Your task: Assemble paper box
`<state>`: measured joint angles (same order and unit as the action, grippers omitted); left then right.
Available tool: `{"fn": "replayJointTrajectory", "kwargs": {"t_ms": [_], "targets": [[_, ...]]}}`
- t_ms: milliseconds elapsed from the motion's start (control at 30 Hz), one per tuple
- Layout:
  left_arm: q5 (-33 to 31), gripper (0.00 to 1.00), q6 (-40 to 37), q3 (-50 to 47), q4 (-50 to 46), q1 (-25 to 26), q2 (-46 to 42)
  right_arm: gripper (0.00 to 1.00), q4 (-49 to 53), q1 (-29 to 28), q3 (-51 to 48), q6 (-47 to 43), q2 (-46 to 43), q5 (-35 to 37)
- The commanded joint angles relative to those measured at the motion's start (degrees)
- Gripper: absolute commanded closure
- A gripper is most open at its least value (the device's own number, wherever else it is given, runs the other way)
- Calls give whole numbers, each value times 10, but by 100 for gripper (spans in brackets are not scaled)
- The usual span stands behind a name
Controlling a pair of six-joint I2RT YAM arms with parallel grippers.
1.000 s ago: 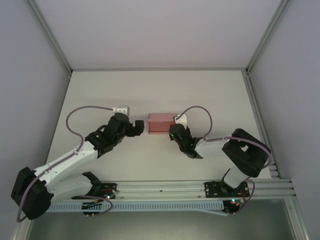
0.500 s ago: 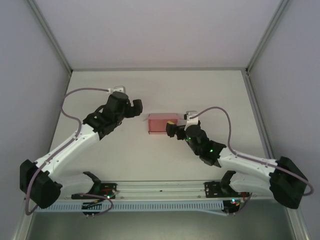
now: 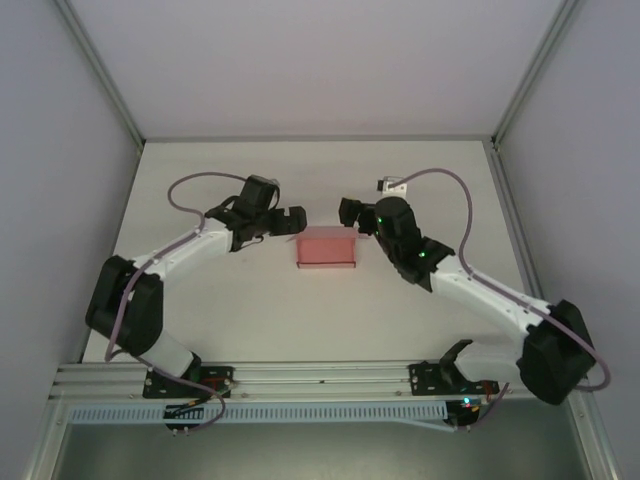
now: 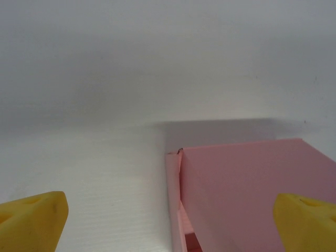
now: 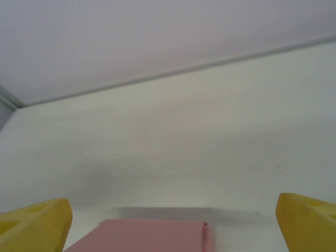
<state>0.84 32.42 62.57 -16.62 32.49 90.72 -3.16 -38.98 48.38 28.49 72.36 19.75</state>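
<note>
The paper box (image 3: 326,246) is a small pink rectangular box lying on the white table (image 3: 250,310), mid-table. My left gripper (image 3: 287,222) hovers just off its far left corner, open, with nothing between its yellow fingertips (image 4: 32,222). The left wrist view has the paper box (image 4: 252,194) at lower right, its end flap slightly ajar. My right gripper (image 3: 352,213) is open beside the box's far right corner, not touching it. The right wrist view catches the box's top (image 5: 152,236) low between the wide-apart fingertips (image 5: 310,220).
Grey walls and metal frame posts (image 3: 110,95) enclose the table on three sides. An aluminium rail (image 3: 320,378) with the arm bases runs along the near edge. Purple cables loop over both arms. Open table lies beyond and in front of the box.
My right gripper opened, let go of the box's right end and moved to its far right corner. The left arm swung to the far left corner. The box stayed put.
</note>
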Motion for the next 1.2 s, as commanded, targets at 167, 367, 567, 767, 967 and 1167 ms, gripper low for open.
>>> {"fn": "replayJointTrajectory", "kwargs": {"t_ms": [167,367,567,767,967,1167], "targets": [[121,10,-10,5,57,-9,78,8,40,45,-12,78,128,-135],[150,23,-3,-40,88,-10,93,23,-30,46,-76,106,154,-173],[169,36,4,-82,127,-10,99,41,-87,44,-129,137,167,-191],[181,53,5,-97,150,-10,108,51,-114,44,-156,152,174,-188],[185,67,9,-105,158,-18,102,44,-74,45,-130,140,143,-180],[226,73,44,-159,226,-52,78,29,-22,46,-94,157,83,-187]]}}
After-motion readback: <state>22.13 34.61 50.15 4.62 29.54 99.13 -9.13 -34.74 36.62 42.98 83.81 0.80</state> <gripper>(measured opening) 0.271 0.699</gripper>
